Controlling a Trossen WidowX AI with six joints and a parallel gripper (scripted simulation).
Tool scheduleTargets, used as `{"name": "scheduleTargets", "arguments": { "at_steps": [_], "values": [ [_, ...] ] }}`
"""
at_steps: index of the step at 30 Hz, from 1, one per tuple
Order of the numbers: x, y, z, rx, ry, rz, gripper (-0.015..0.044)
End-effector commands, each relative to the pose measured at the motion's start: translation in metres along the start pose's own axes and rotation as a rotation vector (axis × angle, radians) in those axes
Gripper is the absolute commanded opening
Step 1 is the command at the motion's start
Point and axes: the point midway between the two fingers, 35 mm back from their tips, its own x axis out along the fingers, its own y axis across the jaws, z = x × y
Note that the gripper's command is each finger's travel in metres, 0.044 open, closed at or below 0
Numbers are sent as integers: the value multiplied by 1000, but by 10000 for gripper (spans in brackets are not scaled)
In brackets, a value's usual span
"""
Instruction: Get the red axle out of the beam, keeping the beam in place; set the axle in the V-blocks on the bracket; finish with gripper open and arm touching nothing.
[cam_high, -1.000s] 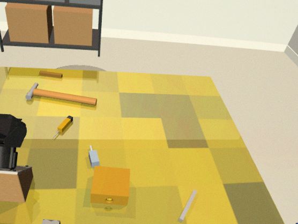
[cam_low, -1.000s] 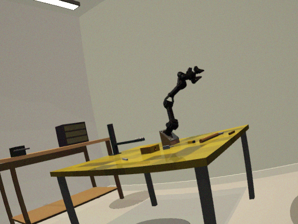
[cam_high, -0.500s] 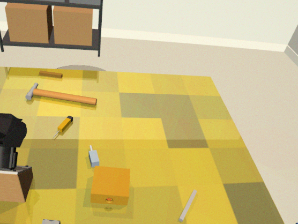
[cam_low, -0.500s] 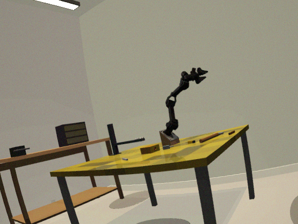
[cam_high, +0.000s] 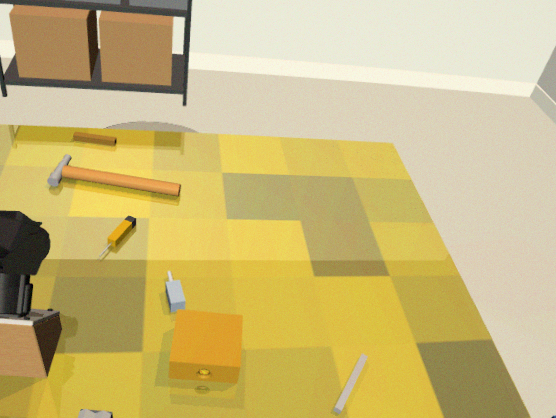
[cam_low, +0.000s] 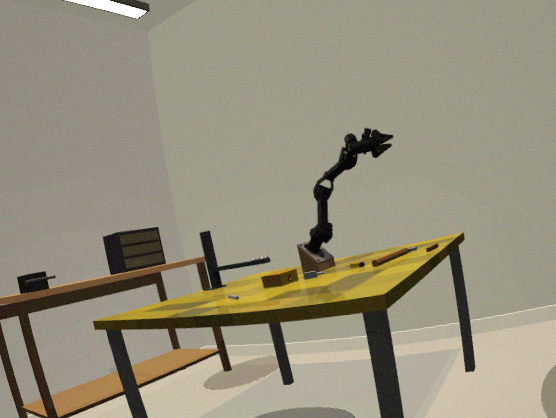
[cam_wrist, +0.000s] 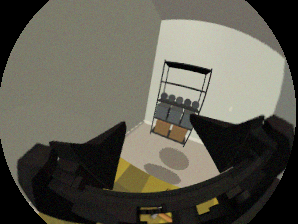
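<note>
Nothing looks done: the claw (cam_low: 391, 141) (cam_wrist: 158, 120) hangs wide and empty; the red axle seems seated in the orange beam (cam_high: 207, 335) (cam_low: 275, 280) (only a reddish spot shows); extraction and placing remain.

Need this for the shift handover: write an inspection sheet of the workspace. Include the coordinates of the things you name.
Surface: yellow patchwork table top (cam_high: 270, 240) (cam_low: 320, 300) (cam_wrist: 132, 176), no damage seen.
Job's things: orange block (cam_high: 207, 337) (cam_low: 277, 279) with a round feature in one side, possibly the beam; grey part (cam_high: 96, 414) cut off by the top view's edge, unidentified; axle and V-blocks cannot be confirmed.
Clutter: hammer (cam_high: 120, 181) (cam_low: 392, 256) (cam_wrist: 165, 217), yellow-handled tool (cam_high: 121, 233) (cam_low: 357, 265), pale blue block with pin (cam_high: 175, 296) (cam_low: 310, 275), grey bar (cam_high: 351, 384) (cam_low: 233, 297), brown rod (cam_high: 95, 139) (cam_low: 432, 247).
Gripper (cam_low: 391, 141) (cam_wrist: 158, 120): open, raised, nothing between its fingers.
Cables: nothing seen.
Surroundings: rack (cam_high: 187, 55) (cam_wrist: 206, 90) with boxes; wooden bench (cam_low: 75, 292).
</note>
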Motion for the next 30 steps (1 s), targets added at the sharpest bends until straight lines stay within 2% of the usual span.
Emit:
{"name": "scheduleTargets", "arguments": {
  "at_steps": [1, 17, 23, 30],
  "values": [
    [3, -18, -17, 41, 33, -50, 440],
    [-5, -109, -112, 278, 218, -360, 440],
    [-30, -155, -170, 416, 332, -532, 440],
    [-87, -206, -245, 638, 456, -805, 440]
  ]
}}
